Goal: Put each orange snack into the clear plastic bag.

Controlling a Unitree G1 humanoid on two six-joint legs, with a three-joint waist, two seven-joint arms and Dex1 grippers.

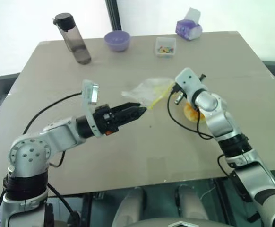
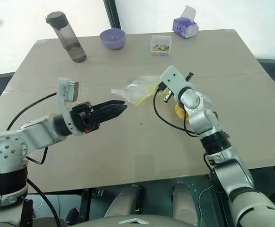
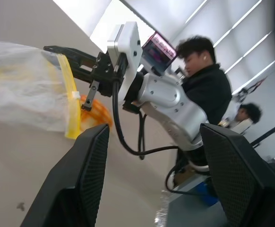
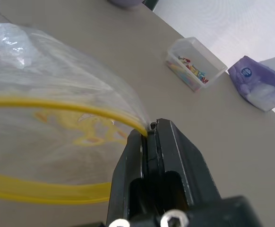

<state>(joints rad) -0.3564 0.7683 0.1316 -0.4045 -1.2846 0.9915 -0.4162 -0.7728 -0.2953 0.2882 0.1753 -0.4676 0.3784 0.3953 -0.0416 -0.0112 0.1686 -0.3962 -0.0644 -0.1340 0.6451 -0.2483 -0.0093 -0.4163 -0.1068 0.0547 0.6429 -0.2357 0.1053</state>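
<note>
The right gripper (image 4: 149, 137) pinches the yellow edge of the clear plastic bag (image 1: 149, 90), holding it up. The orange snack (image 1: 192, 112) sits on the table (image 1: 128, 151) just beside the bag, under the right arm. The left gripper (image 1: 140, 112) is spread apart next to the bag, holding nothing.

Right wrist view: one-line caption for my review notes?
Right gripper shut on the clear plastic bag's yellow strip, bag mouth held open above the table.

Robot lab: onlooker (image 3: 204, 78), test table (image 1: 128, 142) with objects on it.
</note>
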